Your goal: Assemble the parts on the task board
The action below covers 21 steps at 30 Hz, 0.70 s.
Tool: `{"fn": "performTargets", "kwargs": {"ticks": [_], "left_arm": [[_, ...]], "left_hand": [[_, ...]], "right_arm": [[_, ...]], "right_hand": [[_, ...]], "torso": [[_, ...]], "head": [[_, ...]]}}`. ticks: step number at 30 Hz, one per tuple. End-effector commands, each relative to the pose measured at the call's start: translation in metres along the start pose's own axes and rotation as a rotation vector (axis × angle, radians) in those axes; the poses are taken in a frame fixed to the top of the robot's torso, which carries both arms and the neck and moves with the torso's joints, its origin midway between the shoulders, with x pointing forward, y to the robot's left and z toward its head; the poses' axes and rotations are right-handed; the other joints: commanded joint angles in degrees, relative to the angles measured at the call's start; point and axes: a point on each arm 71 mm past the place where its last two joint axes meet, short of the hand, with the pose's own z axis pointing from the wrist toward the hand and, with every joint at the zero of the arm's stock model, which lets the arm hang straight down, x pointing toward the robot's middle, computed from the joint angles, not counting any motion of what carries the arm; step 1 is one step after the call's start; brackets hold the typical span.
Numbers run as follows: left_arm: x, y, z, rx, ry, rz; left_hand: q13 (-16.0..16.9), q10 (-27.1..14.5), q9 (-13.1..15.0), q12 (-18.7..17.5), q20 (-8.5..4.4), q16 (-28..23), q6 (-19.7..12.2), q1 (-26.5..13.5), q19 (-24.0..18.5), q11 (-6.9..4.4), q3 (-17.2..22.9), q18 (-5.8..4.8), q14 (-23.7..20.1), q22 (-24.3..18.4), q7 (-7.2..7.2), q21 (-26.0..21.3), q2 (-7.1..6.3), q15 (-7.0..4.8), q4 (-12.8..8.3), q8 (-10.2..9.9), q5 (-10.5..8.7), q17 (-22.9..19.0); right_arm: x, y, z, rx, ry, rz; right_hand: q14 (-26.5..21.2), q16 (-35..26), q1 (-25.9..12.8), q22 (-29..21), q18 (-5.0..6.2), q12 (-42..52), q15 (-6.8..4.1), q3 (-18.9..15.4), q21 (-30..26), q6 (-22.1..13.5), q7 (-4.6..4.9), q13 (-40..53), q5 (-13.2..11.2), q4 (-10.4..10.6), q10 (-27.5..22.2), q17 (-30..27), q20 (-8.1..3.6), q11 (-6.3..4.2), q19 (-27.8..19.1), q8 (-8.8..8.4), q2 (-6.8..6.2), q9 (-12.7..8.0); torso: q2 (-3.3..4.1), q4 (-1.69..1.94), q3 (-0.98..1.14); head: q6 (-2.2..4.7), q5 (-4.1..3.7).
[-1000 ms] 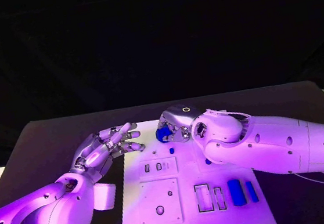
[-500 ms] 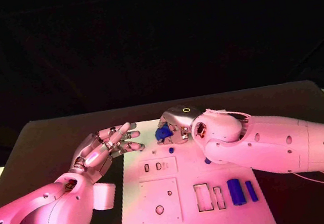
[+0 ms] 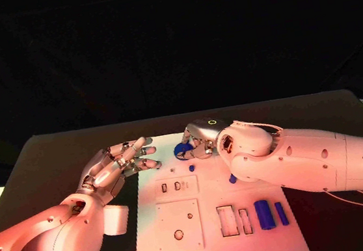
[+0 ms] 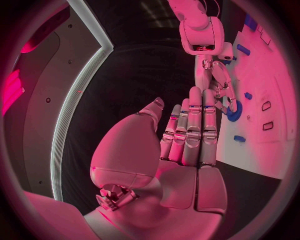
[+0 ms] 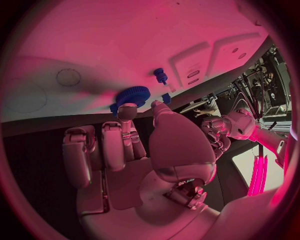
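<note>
Black table (image 3: 53, 154) carries the white task board (image 3: 211, 239), a flat rectangular plate with cut slots and round holes, lying where it lay a second ago. Since then the right hand (image 3: 199, 141) has shifted slightly along the board's far edge, and the blue gear (image 3: 183, 149) it pinches has tipped flatter in about the same place; the left hand (image 3: 117, 164) has barely changed. The right hand, silver and jointed on a smooth white arm, grips the gear between thumb and a fingertip, and the right wrist view shows the gear (image 5: 131, 95) as a ridged round disc at the board's edge (image 5: 125, 40). The left hand holds nothing, its fingers stretched out and close together, hovering just beside the board's far left corner. Two blue bars (image 3: 270, 214), long and rounded, lie side by side near the board's near right part. A small blue peg (image 3: 192, 168) sits on the board just below the gear, and another small blue piece (image 3: 233, 179) shows beside the right forearm.
</note>
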Motion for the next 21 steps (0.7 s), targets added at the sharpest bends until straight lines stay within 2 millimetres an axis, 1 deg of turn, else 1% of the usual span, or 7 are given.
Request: {"fn": "performTargets", "kwargs": {"ticks": [1, 5, 10, 14, 17, 20, 21], "left_arm": [[0.003, -0.001, 0.000, 0.006, 0.021, -0.011], [0.003, -0.001, 0.000, 0.006, 0.021, -0.011], [0.003, -0.001, 0.000, 0.005, 0.020, -0.010], [0.002, -0.001, -0.001, 0.005, 0.019, -0.010], [0.002, -0.001, -0.001, 0.005, 0.018, -0.010], [0.000, -0.001, -0.001, 0.005, 0.014, -0.010], [0.000, -0.001, -0.001, 0.005, 0.013, -0.010]], "left_hand": [[-0.07, 0.24, -0.06, -0.39, 0.15, -0.39, 0.41, 0.39, 0.42, 0.07, 0.05, 0.62, 0.43, 0.01, 0.15, 0.09, -0.05, -0.02, -0.15, -0.25, -0.07, 0.16], [-0.07, 0.24, -0.06, -0.39, 0.15, -0.39, 0.41, 0.39, 0.42, 0.07, 0.05, 0.62, 0.43, 0.01, 0.15, 0.09, -0.05, -0.02, -0.15, -0.25, -0.07, 0.16], [-0.07, 0.24, -0.06, -0.39, 0.15, -0.39, 0.41, 0.39, 0.42, 0.07, 0.05, 0.62, 0.43, 0.01, 0.15, 0.09, -0.05, -0.02, -0.15, -0.25, -0.07, 0.16], [-0.07, 0.24, -0.06, -0.39, 0.15, -0.39, 0.41, 0.39, 0.42, 0.07, 0.05, 0.62, 0.43, 0.01, 0.15, 0.09, -0.05, -0.02, -0.15, -0.25, -0.07, 0.16], [-0.07, 0.24, -0.06, -0.39, 0.15, -0.39, 0.41, 0.39, 0.42, 0.07, 0.05, 0.62, 0.43, 0.01, 0.15, 0.09, -0.05, -0.02, -0.15, -0.25, -0.07, 0.16], [-0.07, 0.24, -0.06, -0.39, 0.15, -0.39, 0.41, 0.39, 0.42, 0.07, 0.05, 0.62, 0.43, 0.01, 0.15, 0.09, -0.05, -0.02, -0.15, -0.25, -0.07, 0.16], [-0.07, 0.24, -0.06, -0.39, 0.15, -0.39, 0.41, 0.39, 0.42, 0.07, 0.05, 0.62, 0.43, 0.01, 0.15, 0.09, -0.05, -0.02, -0.15, -0.25, -0.07, 0.16]], "right_arm": [[0.002, -0.003, 0.000, 0.028, 0.020, -0.003], [0.002, -0.004, -0.001, 0.030, 0.024, -0.006], [0.000, -0.005, -0.003, 0.025, 0.003, 0.001], [-0.007, -0.008, -0.010, 0.008, -0.065, 0.036], [-0.013, -0.012, -0.017, -0.024, -0.116, 0.081], [-0.020, -0.021, -0.026, -0.083, -0.139, 0.142], [-0.023, -0.024, -0.030, -0.099, -0.140, 0.166]], "right_hand": [[3.21, 0.31, 0.90, 12.76, -1.10, 0.40, 0.02, -0.40, 0.06, 0.52, 0.07, 0.20, 0.11, -0.23, 0.54, 0.41, 0.12, -0.02, 4.09, -0.29, 0.19, -0.03], [3.21, 0.32, 2.18, 12.75, -1.10, 0.45, 0.01, -0.87, 0.05, 0.52, 0.08, 0.39, -0.70, -0.42, 0.47, 0.46, 0.10, -0.03, 4.08, -0.37, -0.14, -0.08], [3.20, 0.31, 3.85, 12.77, -1.10, 0.52, -0.01, -1.37, 0.05, 0.50, 0.07, 0.60, -1.96, -0.67, 0.43, 0.49, 0.08, -0.05, 4.09, -0.42, -0.56, -0.13], [3.21, 0.31, 4.90, 12.84, -1.12, 0.75, -0.05, -1.57, 0.08, 0.58, 0.02, 0.87, -0.24, -0.52, 0.53, 0.53, 0.04, -0.10, 4.14, -0.41, -0.34, -0.14], [3.16, 0.14, 5.57, 12.67, -1.07, 0.53, -0.05, -1.68, 0.00, 0.27, 0.09, 0.81, 0.95, -0.47, 0.44, 0.31, 0.03, -0.08, 4.01, -0.55, -0.26, -0.21], [3.07, -0.08, 7.05, 12.42, -1.01, 0.18, 0.07, -1.89, -0.13, -0.45, 0.29, 0.74, -1.74, -0.53, 0.17, 0.11, 0.11, 0.08, 3.80, -0.62, -0.11, -0.31], [3.06, -0.12, 7.60, 12.39, -1.00, 0.15, 0.09, -1.97, -0.15, -0.59, 0.30, 0.76, -2.65, -0.62, 0.14, 0.07, 0.13, 0.10, 3.77, -0.62, -0.17, -0.32]], "torso": [[0.02, -0.01, 0.02], [-0.05, -0.03, -0.06], [-0.12, -0.08, 0.03], [-0.01, -0.02, 0.00], [-0.11, -0.15, 0.05], [-0.16, -0.29, 0.07], [-0.16, -0.29, 0.03]], "head": [[0.01, 0.00], [0.00, -0.14], [0.18, -0.03], [0.17, -0.11], [0.18, -0.06], [0.32, -0.06], [0.35, -0.28]]}}
